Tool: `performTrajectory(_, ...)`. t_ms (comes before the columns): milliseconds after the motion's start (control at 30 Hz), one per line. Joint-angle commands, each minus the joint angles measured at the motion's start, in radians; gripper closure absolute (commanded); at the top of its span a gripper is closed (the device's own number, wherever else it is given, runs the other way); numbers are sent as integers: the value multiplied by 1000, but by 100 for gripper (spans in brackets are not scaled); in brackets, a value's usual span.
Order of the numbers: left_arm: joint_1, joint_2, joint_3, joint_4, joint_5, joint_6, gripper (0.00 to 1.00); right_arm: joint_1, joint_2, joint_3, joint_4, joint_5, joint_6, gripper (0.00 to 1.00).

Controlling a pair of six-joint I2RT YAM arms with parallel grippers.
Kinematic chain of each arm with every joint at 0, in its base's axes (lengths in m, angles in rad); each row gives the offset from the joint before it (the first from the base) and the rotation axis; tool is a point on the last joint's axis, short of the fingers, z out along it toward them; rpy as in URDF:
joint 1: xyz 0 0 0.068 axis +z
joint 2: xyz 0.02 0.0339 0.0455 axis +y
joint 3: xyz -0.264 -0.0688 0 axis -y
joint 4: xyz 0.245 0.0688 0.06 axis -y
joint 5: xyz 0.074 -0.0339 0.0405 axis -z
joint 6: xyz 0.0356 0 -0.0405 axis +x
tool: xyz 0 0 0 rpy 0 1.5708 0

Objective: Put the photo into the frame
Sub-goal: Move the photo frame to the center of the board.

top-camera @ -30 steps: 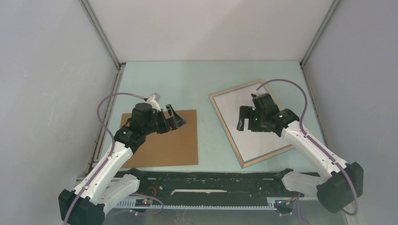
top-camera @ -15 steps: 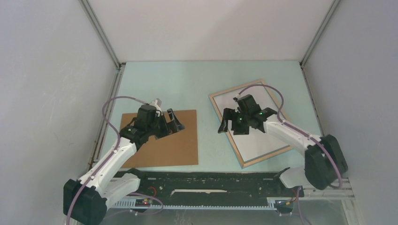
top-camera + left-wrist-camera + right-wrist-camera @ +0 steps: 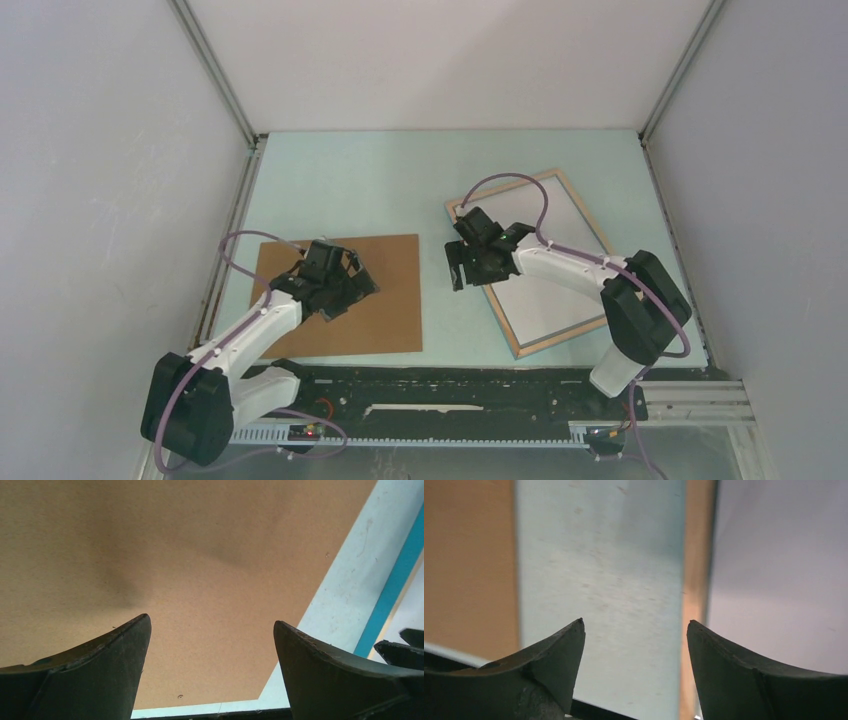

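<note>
So the big thin rectangular picture frame (image 3: 560, 338) is lying flat on the right half of the pale teal tabletop (image 3: 400, 180), turned at an angle. Its light wood side faces up, and the left wrist view catches a strip of bright blue along its edge. Inside the wood border there's a plain whitish-grey panel (image 3: 550, 300). I honestly can't tell if that's the photo face down or just the glass, since no balloon print shows in any view.

The plain brown rectangular backing board (image 3: 390, 320) sits flat on the left half, well apart from the frame, with bare table between them.

The right gripper (image 3: 635, 621) is low over the frame's left side. Its jaws are spread apart with nothing between them, only bare table in the gap. The wooden frame strip runs right next to its right-hand finger, and I can't tell whether the two are touching.

The left gripper (image 3: 211, 620) hangs close above the board, over its right part. Its jaws are spread wide and hold nothing.
</note>
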Motion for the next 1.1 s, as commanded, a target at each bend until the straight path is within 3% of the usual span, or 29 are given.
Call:
performTrajectory(0,7,-11,18,-26,-90,-20,1,51,4,34,-230,362,-117,22)
performTrajectory(200,7,12,76,-62,-107,-1,1,100,17,35,-290,414,-59,36)
performTrajectory(300,7,10,81,-68,-121,13,1,109,32,28,-284,411,-48,49)
performTrajectory(633,7,-7,131,-96,-142,88,1,84,100,30,-200,315,-38,56)
performTrajectory(767,6,-3,146,-100,-147,117,1,66,130,49,-163,317,-20,84)
performTrajectory(800,7,0,148,-100,-148,123,1,60,140,61,-151,318,-17,87)
performTrajectory(933,6,34,158,-83,-105,172,1,28,202,150,-97,350,-34,95)
performTrajectory(1067,6,75,180,-83,-58,210,1,-6,266,248,-29,357,-73,95)
